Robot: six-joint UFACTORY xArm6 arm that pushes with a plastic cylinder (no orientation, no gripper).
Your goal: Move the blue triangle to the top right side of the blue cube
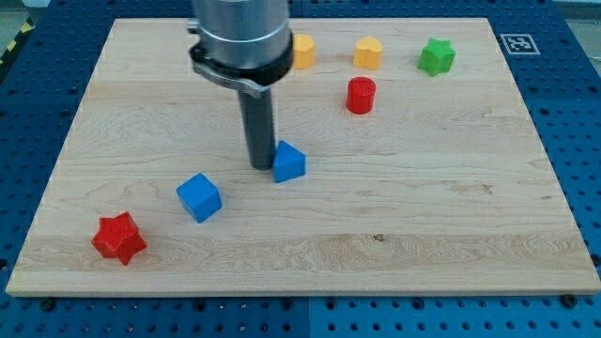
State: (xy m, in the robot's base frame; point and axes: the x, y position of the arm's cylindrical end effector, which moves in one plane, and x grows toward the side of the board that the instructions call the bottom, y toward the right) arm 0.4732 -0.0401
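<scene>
The blue triangle (289,162) lies near the board's middle. The blue cube (199,197) sits to its lower left, apart from it. My tip (260,166) stands on the board right against the triangle's left side, between the triangle and the cube. The arm's grey body rises above it to the view's top.
A red star (119,238) lies at the lower left. A red cylinder (361,96) stands right of the arm. Two yellow blocks (303,52) (368,53) and a green star (437,57) line the top. The wooden board (451,216) rests on a blue pegboard.
</scene>
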